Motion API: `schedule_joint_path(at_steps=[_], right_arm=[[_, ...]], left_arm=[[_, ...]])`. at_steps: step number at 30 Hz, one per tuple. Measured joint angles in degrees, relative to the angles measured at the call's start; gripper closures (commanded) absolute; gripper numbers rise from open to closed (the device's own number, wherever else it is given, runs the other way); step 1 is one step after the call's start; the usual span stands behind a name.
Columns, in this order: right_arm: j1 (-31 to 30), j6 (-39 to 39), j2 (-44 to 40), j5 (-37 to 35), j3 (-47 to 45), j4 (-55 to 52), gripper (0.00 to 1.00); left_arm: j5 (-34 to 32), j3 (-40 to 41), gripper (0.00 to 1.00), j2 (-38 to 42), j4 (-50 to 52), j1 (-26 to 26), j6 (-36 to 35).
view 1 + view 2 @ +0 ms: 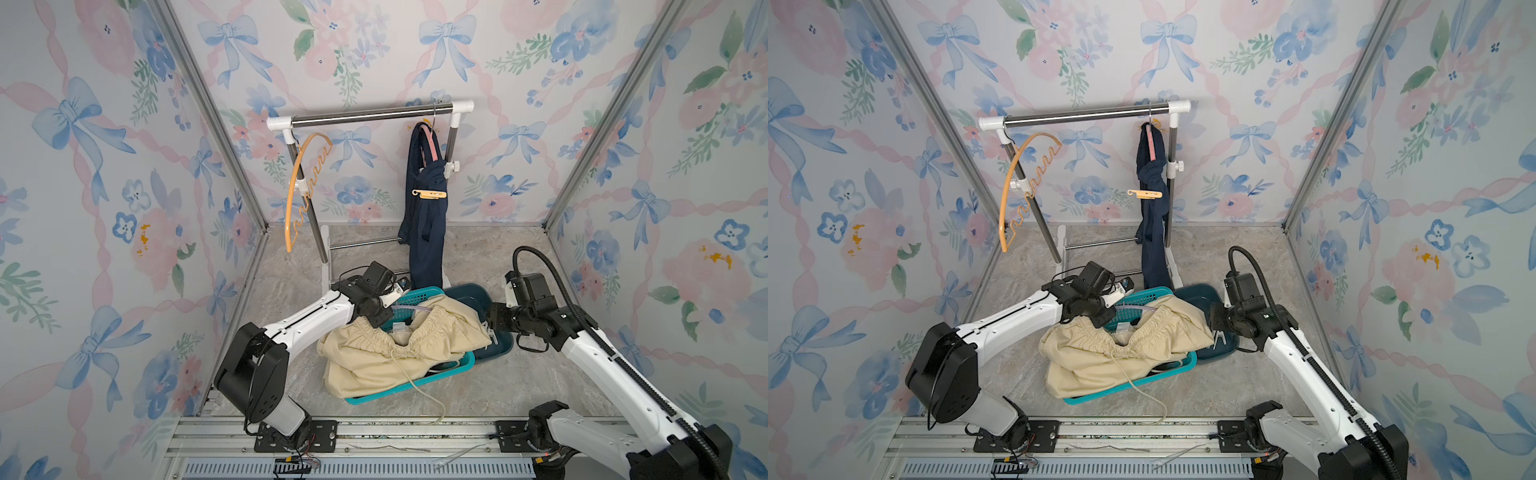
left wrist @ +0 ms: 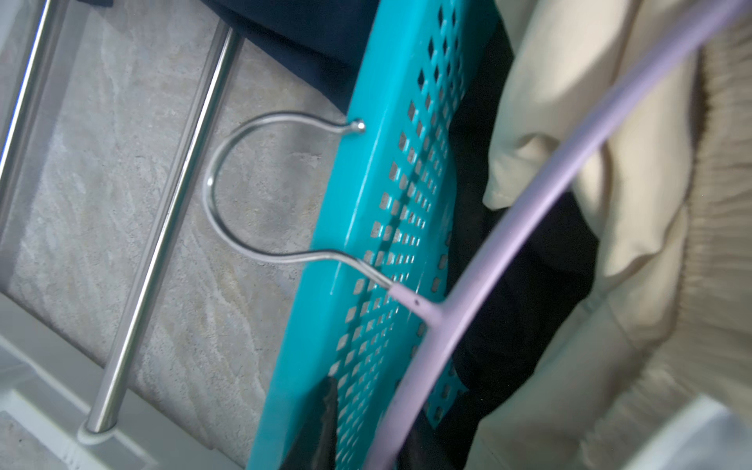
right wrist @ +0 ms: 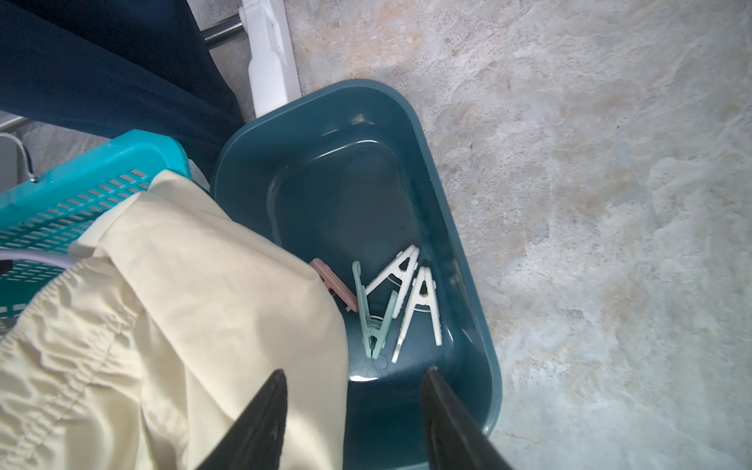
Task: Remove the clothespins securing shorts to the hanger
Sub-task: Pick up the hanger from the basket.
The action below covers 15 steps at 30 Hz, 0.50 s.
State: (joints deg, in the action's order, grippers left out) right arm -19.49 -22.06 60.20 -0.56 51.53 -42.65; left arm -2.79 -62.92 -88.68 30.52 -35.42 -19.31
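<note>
Navy shorts (image 1: 424,232) hang from a pink hanger (image 1: 432,145) on the rail, with a light orange clothespin (image 1: 429,193) (image 1: 1145,193) clipped across them. Cream shorts (image 1: 395,345) (image 3: 183,305) lie heaped over the teal basket (image 1: 374,401). Beneath them are black shorts (image 2: 529,285) and a lilac hanger (image 2: 529,215). My left gripper (image 2: 372,407) (image 1: 392,296) straddles the lilac hanger's bar, jaws narrow, with a strip of basket showing beside one finger. My right gripper (image 3: 356,371) (image 1: 494,334) hangs open and empty over the dark bin (image 3: 460,244). That bin holds mint (image 3: 372,321), white (image 3: 423,309) and pink (image 3: 333,289) clothespins.
The clothes rack (image 1: 370,114) stands at the back, its base bars (image 2: 162,228) just behind the basket. An empty orange hanger (image 1: 297,187) dangles at its left post. A pale drawstring (image 1: 419,390) trails from the basket toward the front rail. Floral walls close in both sides.
</note>
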Motion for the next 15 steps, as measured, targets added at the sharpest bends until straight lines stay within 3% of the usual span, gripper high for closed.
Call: schedule_joint_path(at_steps=[4,15], right_arm=[[0.0,0.0,0.0,0.2,0.0,0.0,0.46],[-0.1,-1.1,-3.2,1.0,0.0,0.3,0.45]], left_arm=[[-1.9,0.0,0.81,0.1,0.1,-0.3,-0.3],[-9.8,0.0,0.97,7.3,0.3,-3.0,-3.5]])
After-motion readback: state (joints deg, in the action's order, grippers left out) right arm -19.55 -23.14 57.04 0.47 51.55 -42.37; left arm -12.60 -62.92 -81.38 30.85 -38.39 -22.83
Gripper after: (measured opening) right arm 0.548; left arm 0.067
